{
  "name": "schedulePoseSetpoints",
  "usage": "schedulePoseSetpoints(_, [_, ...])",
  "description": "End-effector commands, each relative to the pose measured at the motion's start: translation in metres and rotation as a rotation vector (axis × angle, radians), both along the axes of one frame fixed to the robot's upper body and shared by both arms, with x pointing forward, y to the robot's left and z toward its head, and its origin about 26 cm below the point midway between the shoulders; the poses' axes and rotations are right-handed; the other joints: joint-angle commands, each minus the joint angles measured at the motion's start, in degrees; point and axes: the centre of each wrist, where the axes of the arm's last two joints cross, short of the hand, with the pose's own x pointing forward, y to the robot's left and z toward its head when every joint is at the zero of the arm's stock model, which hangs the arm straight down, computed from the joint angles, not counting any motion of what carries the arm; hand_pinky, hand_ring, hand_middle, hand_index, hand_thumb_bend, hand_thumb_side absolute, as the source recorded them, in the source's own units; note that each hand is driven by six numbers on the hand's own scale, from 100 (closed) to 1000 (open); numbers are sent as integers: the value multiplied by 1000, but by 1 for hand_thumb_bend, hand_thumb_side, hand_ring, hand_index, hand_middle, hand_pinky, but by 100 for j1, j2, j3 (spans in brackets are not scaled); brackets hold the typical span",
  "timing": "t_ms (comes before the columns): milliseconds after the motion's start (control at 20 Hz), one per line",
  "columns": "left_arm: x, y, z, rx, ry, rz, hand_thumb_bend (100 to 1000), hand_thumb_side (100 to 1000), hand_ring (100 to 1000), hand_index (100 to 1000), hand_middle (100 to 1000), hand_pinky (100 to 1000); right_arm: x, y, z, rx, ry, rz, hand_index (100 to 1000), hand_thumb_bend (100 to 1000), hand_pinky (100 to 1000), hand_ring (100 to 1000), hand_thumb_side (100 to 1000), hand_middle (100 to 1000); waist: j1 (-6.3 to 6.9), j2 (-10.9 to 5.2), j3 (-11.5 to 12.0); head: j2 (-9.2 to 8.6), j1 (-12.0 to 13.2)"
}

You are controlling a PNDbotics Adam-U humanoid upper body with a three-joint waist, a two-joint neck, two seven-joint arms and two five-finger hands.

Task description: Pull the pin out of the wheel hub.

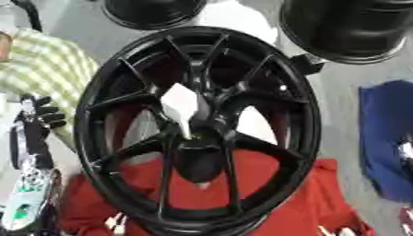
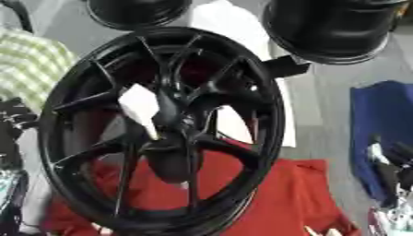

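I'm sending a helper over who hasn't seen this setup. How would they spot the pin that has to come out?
Find the large black spoked wheel filling the middle of the view, above a red cloth. At its hub sits the pin, a pale angular piece narrowing downward. It is the light-coloured part at the hub, not the white patch between the spokes to its right.

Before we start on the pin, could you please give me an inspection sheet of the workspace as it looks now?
Surface: grey surface, largely covered by cloths.
Job's things: black wheel tilted towards the camera; white faceted piece sits at its hub, probably the pin, not yet pulled.
Clutter: red cloth under the wheel's near side; blue cloth at right; green-checked cloth at left.
Robot hands: left robot hand at the left edge, apart from the pin; right robot hand at the right edge over the blue cloth; neither touches the wheel.
Cables: nothing seen.
Surroundings: two more black wheels at the far edge.
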Motion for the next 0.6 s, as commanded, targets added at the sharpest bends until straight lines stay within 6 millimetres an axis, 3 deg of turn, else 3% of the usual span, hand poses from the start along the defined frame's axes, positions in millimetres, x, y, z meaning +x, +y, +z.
schedulePoseSetpoints(50, [3,5,12,25,-31,4,117,917,533,694,502,580,2,-8,11,-43,-15,0,668,547,569,636,287,602,0,-72,4,-51,6])
schedulePoseSetpoints(350, [4,5,18,28,-52,3,112,906,534,693,503,581,2,-8,12,-39,-20,-5,667,548,568,634,285,600,-11,-52,-15,-125,-54])
schedulePoseSetpoints(600, [7,7,62,121,-180,-47,100,850,536,697,507,582,2,-6,12,-35,-25,-10,667,546,568,633,287,599,-23,-19,-55,-123,-124])
